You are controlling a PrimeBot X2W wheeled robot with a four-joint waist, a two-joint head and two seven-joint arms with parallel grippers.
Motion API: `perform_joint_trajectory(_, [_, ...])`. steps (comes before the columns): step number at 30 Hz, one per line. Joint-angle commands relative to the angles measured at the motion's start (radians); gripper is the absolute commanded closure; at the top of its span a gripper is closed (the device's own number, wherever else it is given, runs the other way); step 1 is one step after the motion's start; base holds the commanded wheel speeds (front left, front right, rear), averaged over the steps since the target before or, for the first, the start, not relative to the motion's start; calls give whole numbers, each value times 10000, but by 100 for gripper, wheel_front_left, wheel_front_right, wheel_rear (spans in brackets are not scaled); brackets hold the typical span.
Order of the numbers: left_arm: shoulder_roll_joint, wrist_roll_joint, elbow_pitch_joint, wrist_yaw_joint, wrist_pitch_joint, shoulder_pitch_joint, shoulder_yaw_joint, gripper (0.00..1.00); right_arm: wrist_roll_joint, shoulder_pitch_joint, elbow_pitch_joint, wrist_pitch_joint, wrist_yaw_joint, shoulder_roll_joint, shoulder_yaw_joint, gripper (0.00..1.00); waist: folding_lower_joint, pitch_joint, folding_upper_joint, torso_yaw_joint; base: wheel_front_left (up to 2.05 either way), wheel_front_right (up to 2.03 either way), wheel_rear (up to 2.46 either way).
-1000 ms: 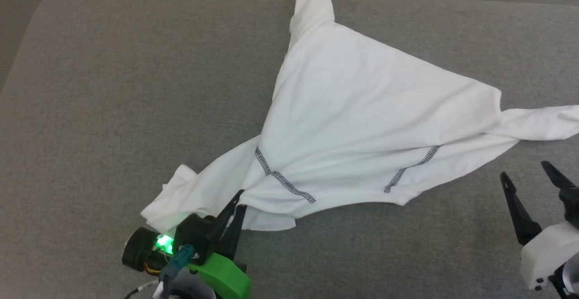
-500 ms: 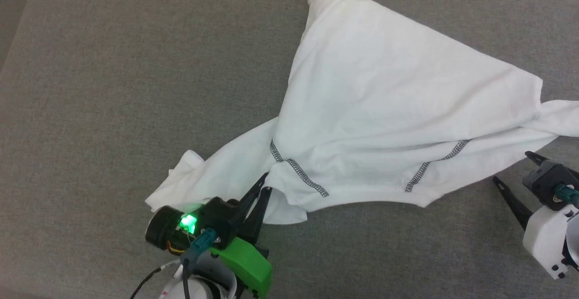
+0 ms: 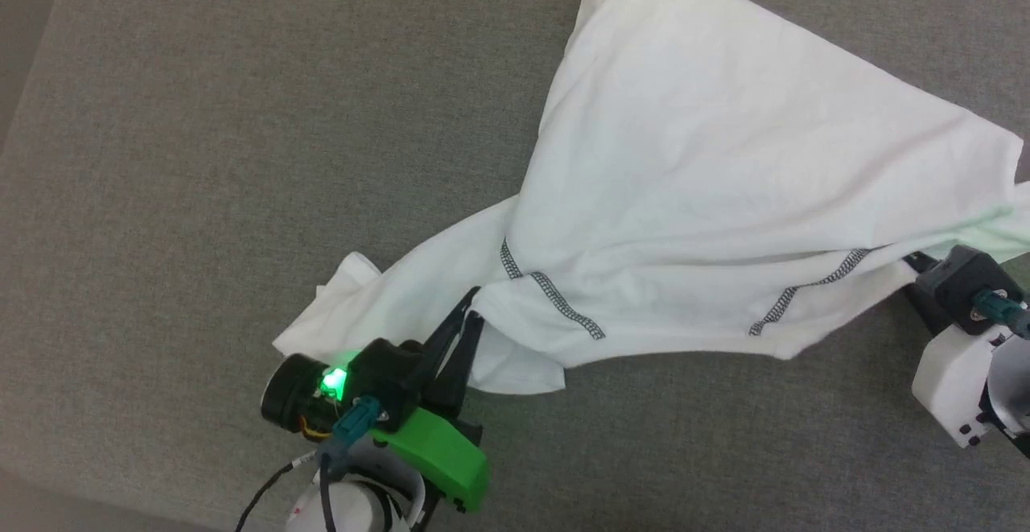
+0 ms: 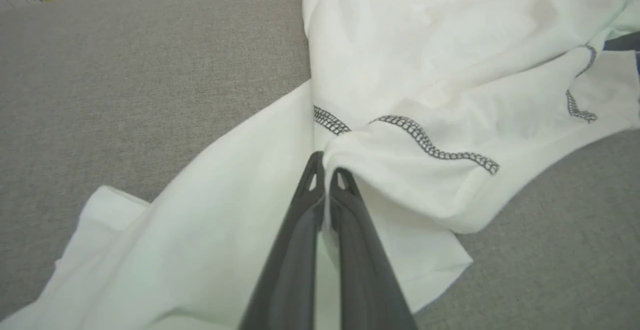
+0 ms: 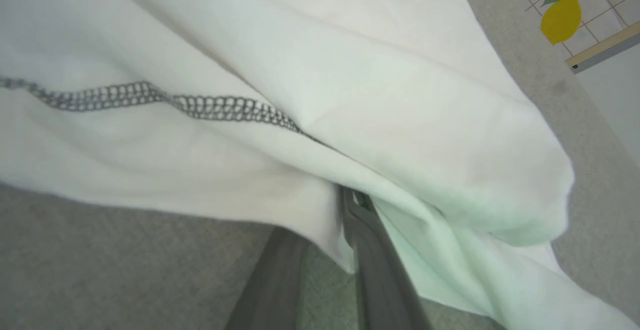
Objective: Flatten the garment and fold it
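Our left gripper (image 4: 327, 170) pinches the limp, light garment (image 3: 724, 154) beside its stitched seam (image 4: 430, 145); whether the fingers of our right gripper (image 3: 916, 268) clamp their fold, we cannot tell.

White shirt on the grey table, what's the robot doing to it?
The robot is getting a white soft T-shirt with black zigzag stitching ready to flatten on the grey fabric-covered table. Its left gripper is shut on a fold near the shirt's lower edge. The right gripper has its fingers pushed into the cloth at the other side; I can't tell whether they've pinched it. The shirt lies crumpled, not flat yet.
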Motion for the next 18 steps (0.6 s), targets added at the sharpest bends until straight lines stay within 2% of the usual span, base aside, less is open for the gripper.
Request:
perform_joint_trajectory(1, [-17, -105, -2, 110, -131, -131, 107, 100, -97, -34, 299, -58, -17, 167, -40, 100, 0, -193, 0, -136, 0, 0, 0])
perform_joint_trajectory(6, [-70, -376, -226, 286, -601, -60, 505, 100, -331, -40, 136, -812, -17, 1029, -1075, 100, 0, -853, 0, -487, 0, 0, 0])
perform_joint_trajectory(11, [24, -599, -741, 364, -955, -319, 1029, 100, -706, 11, -552, -1482, -17, 2057, -2274, 100, 0, -1658, 0, -959, 0, 0, 0])
perform_joint_trajectory(15, [177, -762, -1215, 314, -857, -933, 1437, 100, -808, -261, -1231, -1678, -17, 2718, -2865, 100, 0, -2253, 0, -1361, 0, 0, 0])
perform_joint_trajectory(18, [317, -740, -1607, 291, -528, -1596, 1638, 100, -884, -770, -1664, -1598, -17, 2876, -2969, 100, 0, -2610, 0, -1651, 0, 0, 0])
